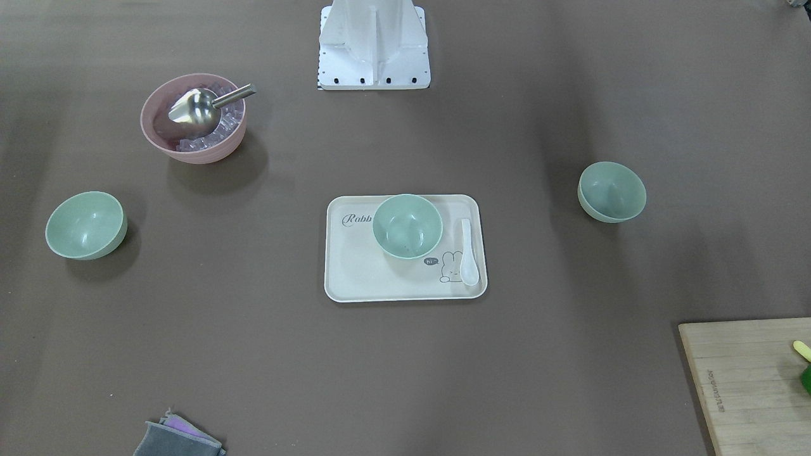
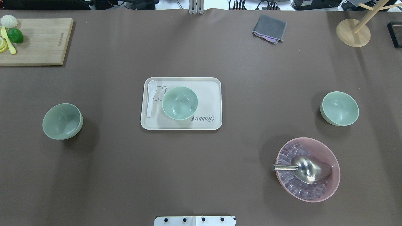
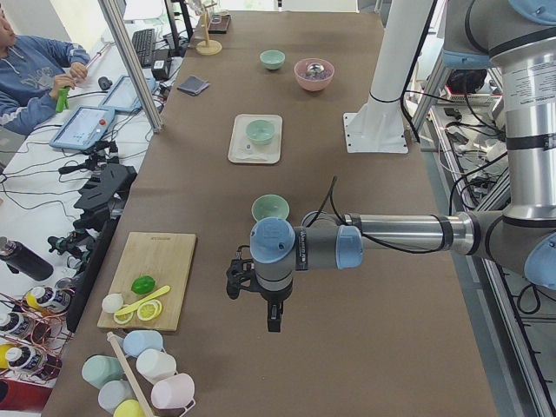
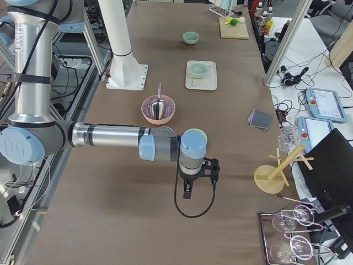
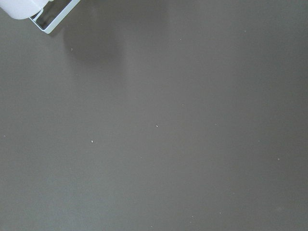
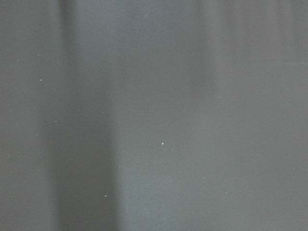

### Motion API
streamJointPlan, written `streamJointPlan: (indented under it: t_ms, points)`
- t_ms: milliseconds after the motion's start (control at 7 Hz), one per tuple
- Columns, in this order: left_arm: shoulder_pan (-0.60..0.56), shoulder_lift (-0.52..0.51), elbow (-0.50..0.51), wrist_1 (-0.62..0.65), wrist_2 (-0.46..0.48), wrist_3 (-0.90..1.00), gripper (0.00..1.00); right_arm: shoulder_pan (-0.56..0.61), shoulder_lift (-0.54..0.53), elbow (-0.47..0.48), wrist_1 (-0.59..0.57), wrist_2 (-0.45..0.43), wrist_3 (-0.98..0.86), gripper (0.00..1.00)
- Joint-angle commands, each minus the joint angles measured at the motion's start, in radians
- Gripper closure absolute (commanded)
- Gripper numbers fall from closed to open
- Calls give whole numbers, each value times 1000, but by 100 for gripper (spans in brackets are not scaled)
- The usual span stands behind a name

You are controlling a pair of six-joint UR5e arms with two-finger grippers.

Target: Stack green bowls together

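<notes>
Mint-green, unstacked, well apart: centre bowl (image 2: 180, 103) on the cream tray (image 2: 214, 94); left-end bowl (image 2: 62, 121) and right-end bowl (image 2: 339, 108) on the bare worktop (image 2: 201, 175). Whether left fingers (image 3: 274, 318) and right fingers (image 4: 187, 191) are spread or pressed together: cannot tell.

My table (image 2: 201, 175) is plain dull brown. The three green bowls (image 2: 62, 121) (image 2: 180, 103) (image 2: 339, 108) are pale mint, unpatterned. The tray (image 2: 210, 94) is cream, with grey rabbit drawing and script lettering; its spoon (image 2: 151, 97) is white. The pink bowl (image 2: 328, 152) holds a shiny silver scoop (image 2: 309, 169).

Bowl (image 2: 180, 103) on tray (image 2: 211, 93) between two bowls (image 2: 62, 121)
</notes>
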Motion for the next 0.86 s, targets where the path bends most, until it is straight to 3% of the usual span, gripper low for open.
streamJointPlan:
  t_ms: [0,714]
  points:
    - [0,7,18,-55,0,2,1,1,3,2,-9,1,-1,0]
    - [0,-1,21,-69,-11,-5,2,-1,2,0,5,-1,11,0]
